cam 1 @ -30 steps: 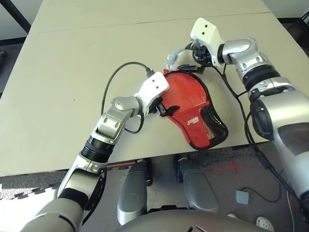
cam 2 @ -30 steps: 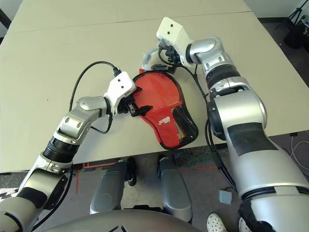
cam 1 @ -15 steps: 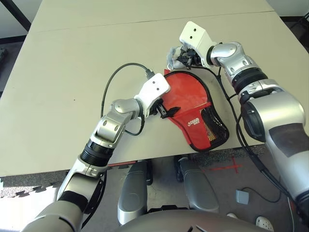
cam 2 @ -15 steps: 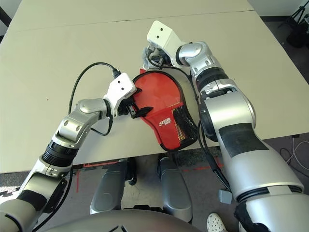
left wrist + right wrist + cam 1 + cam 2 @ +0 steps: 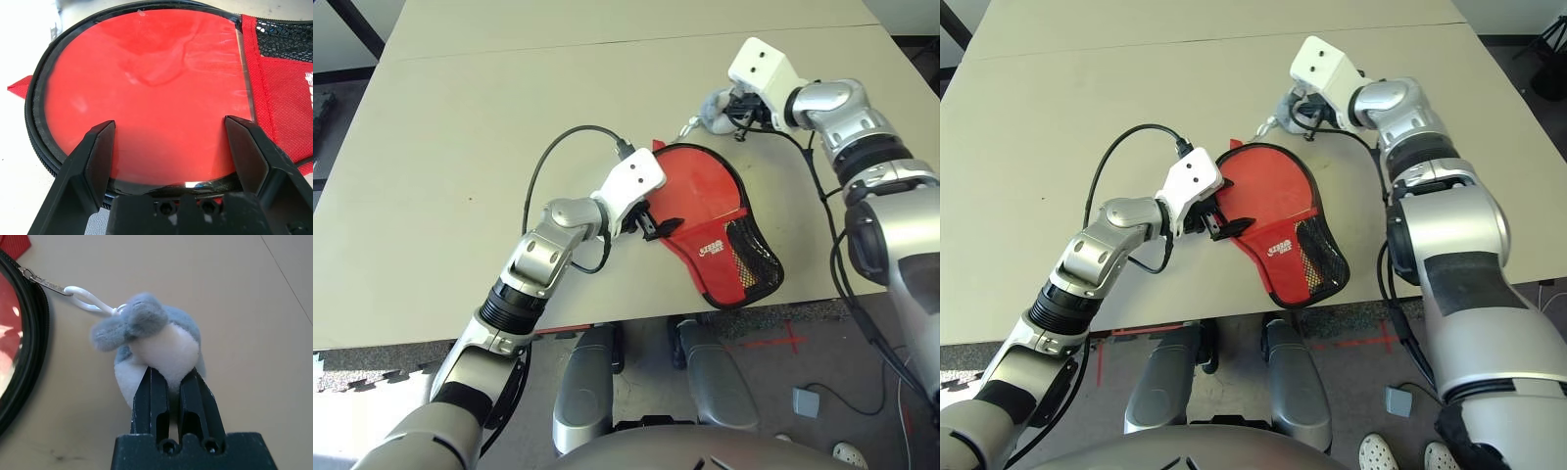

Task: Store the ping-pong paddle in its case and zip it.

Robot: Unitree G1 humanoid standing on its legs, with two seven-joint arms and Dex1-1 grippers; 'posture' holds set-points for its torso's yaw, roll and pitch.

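The red case (image 5: 720,245), with black edging, a mesh pocket and a white logo, lies flat near the table's front edge. Inside its black zip rim a smooth round red face (image 5: 146,83) shows; I cannot tell whether that is the ping-pong paddle, and no handle is visible. My left gripper (image 5: 168,127) stands open over this round part at the case's left side (image 5: 651,220). Beyond the case's far edge, my right gripper (image 5: 168,374) is shut on a grey-and-white plush charm (image 5: 156,333). A white clip (image 5: 85,298) joins the charm to the zip pull (image 5: 44,282).
A black cable (image 5: 543,171) loops over the table from my left wrist. The case's handle end lies close to the table's front edge (image 5: 803,299). A seam (image 5: 558,49) crosses the tabletop at the back.
My right gripper has closed on the plush charm and swung to the right with it, drawing the clip and zip pull out from the case. The left gripper has stayed open on the case.
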